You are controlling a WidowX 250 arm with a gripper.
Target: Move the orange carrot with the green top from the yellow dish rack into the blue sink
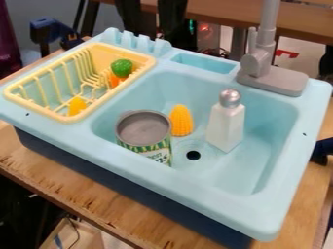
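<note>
The black gripper hangs at the top edge, behind the sink's back rim, its two fingers apart with nothing between them. Below it is the light blue toy sink. In the basin, a can with a grey top stands at the front left. Yellow corn lies just behind and right of it. A white shaker with a silver cap leans slightly, right of the corn. A yellow drying rack at the left holds a green-topped orange piece and another orange piece.
A grey faucet rises from the sink's back right corner. A small recessed tray lies along the back rim. Rack slots stick up at the back left. The sink sits on a wooden table.
</note>
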